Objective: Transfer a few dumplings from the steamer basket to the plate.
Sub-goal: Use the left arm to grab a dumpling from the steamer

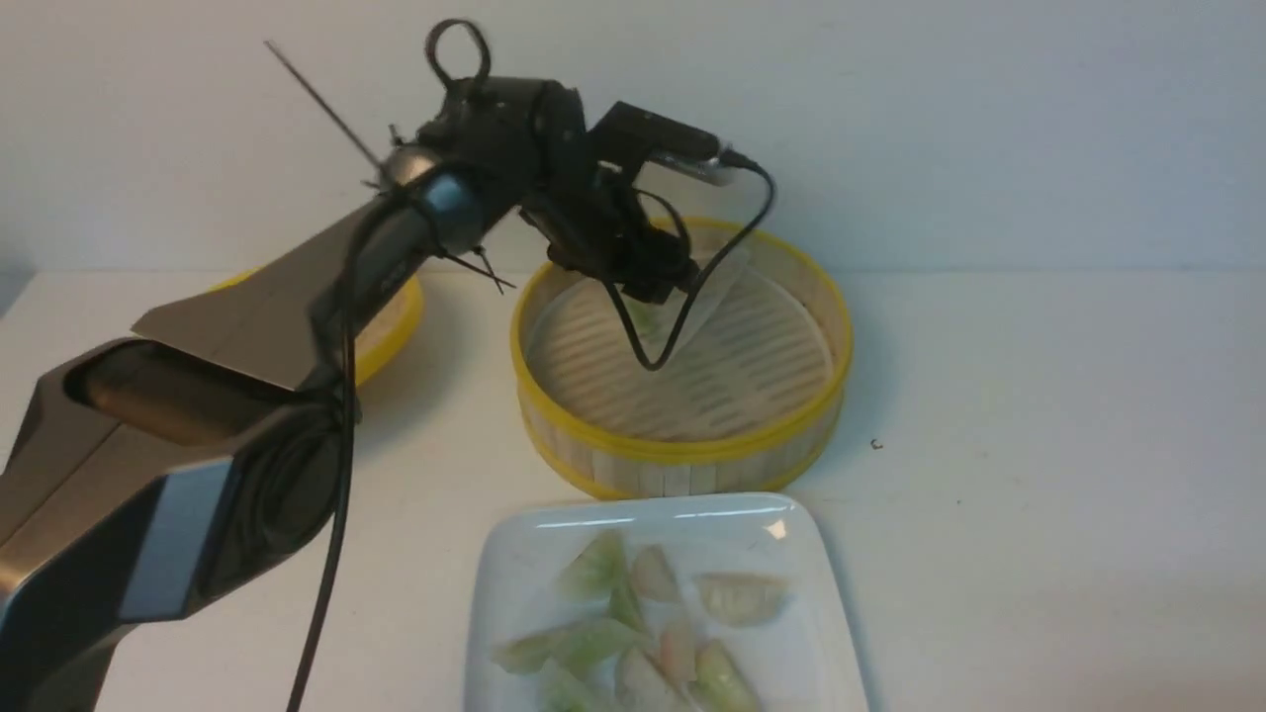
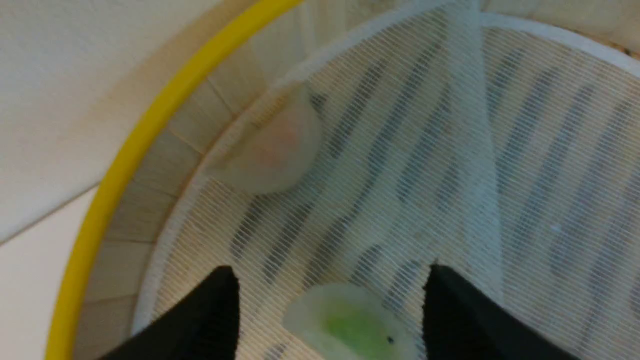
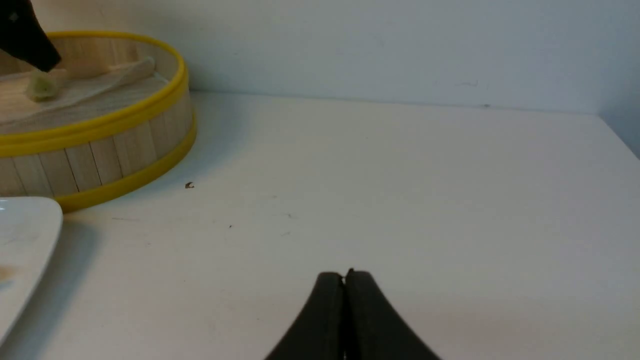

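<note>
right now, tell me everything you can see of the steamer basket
The steamer basket is round and bamboo-looking, with an upright slat wall, yellow top and bottom rims, and a slatted floor under a pale liner that is partly folded up. It stands upright on the white table, beyond the plate. Inside lie a green dumpling and a pinkish dumpling by the wall. The left gripper reaches in, open, straddling the green dumpling.

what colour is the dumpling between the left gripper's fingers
Pale green dumpling, clearest in the left wrist view.
</note>
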`<state>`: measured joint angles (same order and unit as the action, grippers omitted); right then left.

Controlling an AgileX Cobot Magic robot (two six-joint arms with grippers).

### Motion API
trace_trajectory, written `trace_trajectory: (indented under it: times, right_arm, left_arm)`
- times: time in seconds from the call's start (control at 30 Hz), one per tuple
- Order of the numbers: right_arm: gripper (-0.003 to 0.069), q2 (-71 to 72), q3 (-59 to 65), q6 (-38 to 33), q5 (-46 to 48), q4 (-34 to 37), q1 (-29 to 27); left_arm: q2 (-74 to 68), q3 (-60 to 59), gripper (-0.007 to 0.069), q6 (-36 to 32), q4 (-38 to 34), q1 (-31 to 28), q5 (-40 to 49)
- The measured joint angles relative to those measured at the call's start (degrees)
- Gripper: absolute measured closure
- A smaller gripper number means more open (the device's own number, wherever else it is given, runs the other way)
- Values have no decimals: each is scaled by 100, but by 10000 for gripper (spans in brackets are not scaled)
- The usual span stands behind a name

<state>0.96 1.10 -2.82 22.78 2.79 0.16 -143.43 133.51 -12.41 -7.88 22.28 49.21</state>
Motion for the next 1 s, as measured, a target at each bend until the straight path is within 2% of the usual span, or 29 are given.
trace_trajectory:
  times: [0.1, 0.33, 0.5, 0.53, 0.63, 1.0]
  right_arm:
    - [673, 0, 0, 0, 0, 0, 0]
    - [673, 0, 0, 0, 0, 0, 0]
    - [673, 0, 0, 0, 0, 0, 0]
    - [673, 0, 0, 0, 0, 0, 0]
    - [673, 0, 0, 0, 0, 0, 0]
    - [673, 0, 0, 0, 0, 0, 0]
  left_arm:
    - [-85, 0, 85, 22, 175, 0, -90]
    - [-242, 0, 90, 27, 211, 0, -115]
    - [-270, 12, 211, 41, 181, 0, 124]
    - [-270, 18, 288, 47, 167, 0, 176]
    - [-241, 25, 451, 46, 146, 0, 255]
    - [773, 25, 449, 46, 475, 0, 1598]
